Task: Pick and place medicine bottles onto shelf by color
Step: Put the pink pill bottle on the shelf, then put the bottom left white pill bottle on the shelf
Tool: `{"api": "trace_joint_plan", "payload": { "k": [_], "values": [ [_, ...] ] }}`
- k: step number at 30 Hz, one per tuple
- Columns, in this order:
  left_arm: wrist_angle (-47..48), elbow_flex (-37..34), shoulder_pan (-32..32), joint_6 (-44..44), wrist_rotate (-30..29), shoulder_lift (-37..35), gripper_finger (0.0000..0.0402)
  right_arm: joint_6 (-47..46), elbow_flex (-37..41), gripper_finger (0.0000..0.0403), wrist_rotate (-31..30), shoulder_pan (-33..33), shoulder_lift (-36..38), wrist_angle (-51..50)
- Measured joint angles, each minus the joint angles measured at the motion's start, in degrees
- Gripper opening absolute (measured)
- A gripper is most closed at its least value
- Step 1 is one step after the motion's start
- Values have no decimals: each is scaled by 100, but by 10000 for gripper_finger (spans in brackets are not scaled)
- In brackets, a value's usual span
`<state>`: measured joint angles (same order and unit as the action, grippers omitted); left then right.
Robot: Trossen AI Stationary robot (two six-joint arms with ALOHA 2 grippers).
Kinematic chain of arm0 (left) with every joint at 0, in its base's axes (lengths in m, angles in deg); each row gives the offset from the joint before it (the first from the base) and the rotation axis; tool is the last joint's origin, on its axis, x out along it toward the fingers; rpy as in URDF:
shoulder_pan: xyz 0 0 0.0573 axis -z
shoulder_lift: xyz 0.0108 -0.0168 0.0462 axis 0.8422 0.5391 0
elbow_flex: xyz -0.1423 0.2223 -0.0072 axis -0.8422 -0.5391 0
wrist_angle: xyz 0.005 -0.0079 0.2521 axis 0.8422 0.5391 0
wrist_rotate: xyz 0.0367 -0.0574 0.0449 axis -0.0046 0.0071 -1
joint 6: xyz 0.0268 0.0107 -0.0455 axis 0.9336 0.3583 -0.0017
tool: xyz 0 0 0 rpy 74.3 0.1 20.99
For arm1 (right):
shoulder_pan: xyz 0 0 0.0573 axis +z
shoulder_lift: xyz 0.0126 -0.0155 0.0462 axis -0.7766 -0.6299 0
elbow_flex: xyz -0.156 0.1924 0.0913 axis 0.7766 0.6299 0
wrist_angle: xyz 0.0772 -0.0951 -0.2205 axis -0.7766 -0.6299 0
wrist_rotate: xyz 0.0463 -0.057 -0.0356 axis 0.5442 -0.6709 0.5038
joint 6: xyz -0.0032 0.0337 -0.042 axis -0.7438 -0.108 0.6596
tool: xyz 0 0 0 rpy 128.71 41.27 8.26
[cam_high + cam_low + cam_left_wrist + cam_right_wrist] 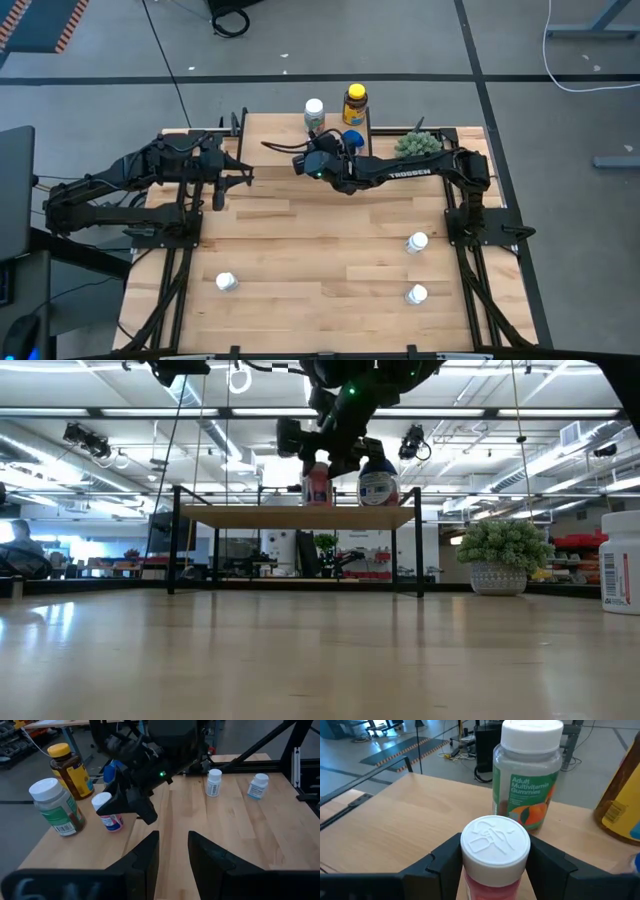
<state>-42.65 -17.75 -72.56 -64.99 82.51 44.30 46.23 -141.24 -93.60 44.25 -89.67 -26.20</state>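
1. R gripper (312,163) over the shelf (300,516) at the table's far edge, fingers pinching the pink-labelled bottle (495,851) on both sides of its white cap.
2. Green-labelled white-cap bottle (527,772) and amber bottle (354,103) stand on the shelf just beyond; blue-lidded bottle (378,482) beside the gripper.
3. L gripper (221,187) near the table's left edge, fingers slightly spread, holding nothing.
4. Three white-cap bottles (417,242) on the table nearer the front edge.

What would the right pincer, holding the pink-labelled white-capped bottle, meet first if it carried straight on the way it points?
Probably the green-labelled white-capped gummies bottle: it stands directly ahead of the right pincer and its pink-labelled white-capped bottle, on the light-wood shelf. Depth is uncertain.
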Motion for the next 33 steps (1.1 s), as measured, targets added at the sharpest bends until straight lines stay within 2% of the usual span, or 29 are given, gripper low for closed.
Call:
{"api": "trace_joint_plan", "payload": {
  "k": [21, 33],
  "values": [
    [144, 0, -2, -9, 0, 0, 110, 80, 0, 203, -36, -31, -48, 13],
    [270, 0, -1, -14, 0, 0, 110, 232, 0, 297, -3, -12, -46, 80]
  ]
}}
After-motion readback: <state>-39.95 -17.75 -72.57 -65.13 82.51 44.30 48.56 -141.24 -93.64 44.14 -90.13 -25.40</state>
